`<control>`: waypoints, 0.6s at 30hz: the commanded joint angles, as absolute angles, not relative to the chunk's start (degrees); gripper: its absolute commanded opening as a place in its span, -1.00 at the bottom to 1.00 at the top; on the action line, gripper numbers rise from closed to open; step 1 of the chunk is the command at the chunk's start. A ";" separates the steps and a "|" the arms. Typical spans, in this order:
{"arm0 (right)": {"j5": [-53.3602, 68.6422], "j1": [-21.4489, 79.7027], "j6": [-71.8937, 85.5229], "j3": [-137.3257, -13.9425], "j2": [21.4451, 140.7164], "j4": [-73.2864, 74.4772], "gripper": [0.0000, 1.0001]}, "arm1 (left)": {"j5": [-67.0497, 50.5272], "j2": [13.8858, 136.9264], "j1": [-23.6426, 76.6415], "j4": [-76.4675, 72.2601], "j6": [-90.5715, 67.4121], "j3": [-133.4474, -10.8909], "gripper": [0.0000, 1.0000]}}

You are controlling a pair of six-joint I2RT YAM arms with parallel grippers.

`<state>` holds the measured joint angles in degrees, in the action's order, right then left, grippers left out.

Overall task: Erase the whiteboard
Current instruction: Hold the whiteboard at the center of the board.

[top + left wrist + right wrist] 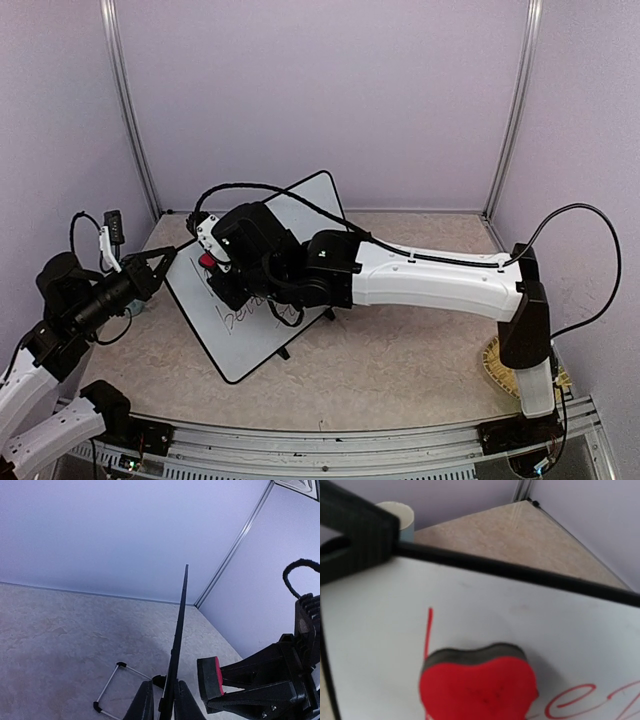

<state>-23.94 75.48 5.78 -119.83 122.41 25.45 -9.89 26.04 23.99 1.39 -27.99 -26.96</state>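
One table (400, 370) with a mottled beige top carried the whole set-up inside pale lilac walls. Two arms were mounted at its near edge: the right arm (440, 285), white-shelled, reached across to the left half of the table, and the left arm (70, 300) lay low at the left side. One whiteboard (245, 350) stood left of centre on its two small black feet (283, 352), leaning back and turned at an angle to the table edge. The left gripper (155, 265) was closed narrowly on the board's left edge, and in the left wrist view the thin black frame ran up between its two fingers (145, 705). The right gripper (212, 265) was clamped on one red heart-shaped eraser (480, 685), which was held just off the board's face. One line of red handwriting (580, 700) showed beside the eraser, along with a single vertical red stroke (428, 630). One pale cup (402, 512) stood just left of the board.
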 commanded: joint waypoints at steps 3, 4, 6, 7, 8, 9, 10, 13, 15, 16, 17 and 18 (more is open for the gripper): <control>-26.65 76.29 6.93 -122.13 124.28 24.28 -0.67 | -10.49 24.53 24.25 0.78 -27.08 -27.06 -0.83; -26.85 76.29 7.08 -122.35 124.54 24.22 -0.67 | -10.45 24.61 24.19 0.86 -27.21 -27.07 -0.88; -27.00 76.45 7.21 -122.49 124.71 23.73 -0.67 | -10.34 24.63 24.24 1.00 -27.16 -26.90 -0.92; -26.94 76.53 7.21 -122.51 124.79 23.41 -0.67 | -10.32 24.61 24.21 1.04 -27.18 -26.92 -0.93; -26.98 76.67 7.10 -122.45 124.74 23.02 -0.67 | -10.16 24.43 24.21 1.17 -27.23 -26.94 -0.92; -26.93 76.79 6.85 -122.38 124.70 22.38 -0.67 | -10.00 24.20 24.25 1.41 -27.31 -26.92 -0.92; -26.77 76.88 6.64 -122.48 124.59 21.96 -0.67 | -9.82 23.87 24.26 1.53 -27.34 -26.90 -0.92; -26.28 77.03 6.50 -122.36 124.42 20.92 -0.67 | -8.78 22.51 24.30 2.23 -28.04 -26.31 -0.92; -25.74 77.14 6.42 -122.29 124.39 20.45 -0.67 | -8.54 21.29 24.54 2.71 -28.67 -25.67 -0.92; -25.65 77.23 6.44 -122.30 124.49 20.21 -0.67 | -8.05 20.57 24.73 3.09 -28.87 -25.43 -0.92; -25.54 77.30 6.42 -122.32 124.54 20.05 -0.67 | -7.23 19.90 25.13 3.41 -28.97 -25.26 -0.92; -25.53 77.44 6.37 -122.21 124.63 19.78 -0.67 | -6.35 19.15 25.73 3.69 -28.97 -25.23 -0.92</control>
